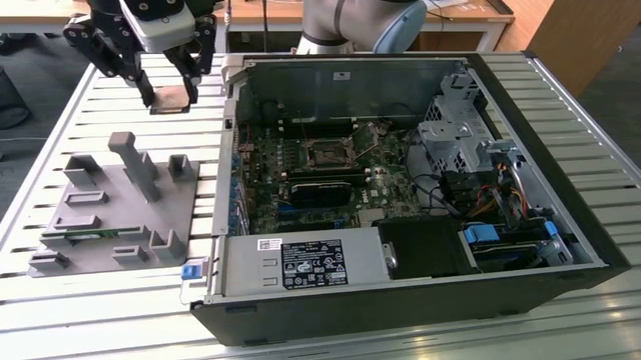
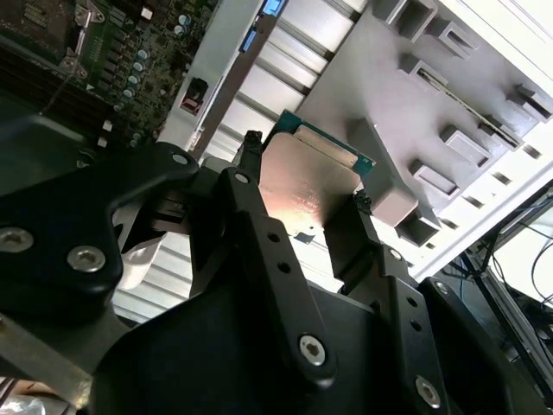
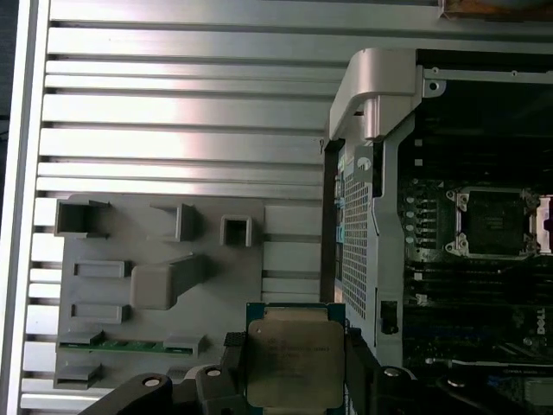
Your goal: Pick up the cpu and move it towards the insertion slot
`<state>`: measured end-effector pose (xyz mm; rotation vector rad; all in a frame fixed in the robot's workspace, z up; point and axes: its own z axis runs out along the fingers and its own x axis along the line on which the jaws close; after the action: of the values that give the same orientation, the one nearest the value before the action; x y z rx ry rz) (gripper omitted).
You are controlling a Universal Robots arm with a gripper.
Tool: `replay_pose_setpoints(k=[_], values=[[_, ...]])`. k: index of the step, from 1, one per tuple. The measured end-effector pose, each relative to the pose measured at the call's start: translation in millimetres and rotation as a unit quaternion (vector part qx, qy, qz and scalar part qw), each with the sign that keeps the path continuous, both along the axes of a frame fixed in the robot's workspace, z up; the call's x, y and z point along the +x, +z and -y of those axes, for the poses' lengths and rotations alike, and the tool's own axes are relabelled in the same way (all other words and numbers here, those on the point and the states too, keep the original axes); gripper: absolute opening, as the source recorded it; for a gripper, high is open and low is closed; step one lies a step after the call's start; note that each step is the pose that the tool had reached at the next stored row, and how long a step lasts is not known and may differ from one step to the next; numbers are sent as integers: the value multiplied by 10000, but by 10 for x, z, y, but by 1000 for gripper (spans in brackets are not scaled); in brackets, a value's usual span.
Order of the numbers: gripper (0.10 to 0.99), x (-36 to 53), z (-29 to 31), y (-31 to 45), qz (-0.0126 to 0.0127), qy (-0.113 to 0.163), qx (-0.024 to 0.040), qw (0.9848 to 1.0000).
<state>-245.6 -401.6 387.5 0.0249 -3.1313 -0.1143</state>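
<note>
Black linkage of the gripper (image 2: 302,194) is seen closest in the second wrist view; its jaws are closed on opposite edges of the cpu (image 2: 307,181), which is held between the fingertips, flat and level, lifted off the tabletop (image 1: 120,75).

Item 1, cpu (image 3: 294,363): square chip with a silver-grey lid and a teal-edged substrate, clamped at two sides so that its faces are left free. In the exterior view it (image 1: 170,99) hangs under the gripper (image 1: 170,96) at about 10 o'clock from the open computer case (image 1: 561,150), over the slatted tabletop.

Item 2, insertion slot (image 1: 326,154): square socket in a metal frame on the green motherboard, inside the case; in the first wrist view (image 3: 495,222) it lies at about 2 o'clock from the chip, well apart.

Item 3, grey parts fixture (image 1: 110,210): set on the tabletop beside the case, with pockets and posts; a green memory stick (image 3: 130,346) is seated in one groove.
</note>
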Motion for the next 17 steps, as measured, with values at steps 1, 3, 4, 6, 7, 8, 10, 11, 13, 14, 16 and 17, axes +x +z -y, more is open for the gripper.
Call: replay_pose_setpoints(k=[1,3,4,6,7,8,10,11,13,14,16,17], values=[[541,8,0,0,0,0,0,10000],[541,24,0,-1,0,0,0,10000],[541,34,0,-1,0,0,0,10000],[541,53,0,0,0,0,0,10000],[541,66,0,0,0,0,0,10000],[541,79,0,-1,0,0,0,10000],[541,103,0,-1,0,0,0,10000],[541,113,-1,-1,0,0,0,10000],[541,137,-1,-1,0,0,0,10000],[541,151,-2,-1,0,0,0,10000],[541,177,-3,-1,0,0,0,10000],[541,189,-3,-1,0,0,0,10000]])
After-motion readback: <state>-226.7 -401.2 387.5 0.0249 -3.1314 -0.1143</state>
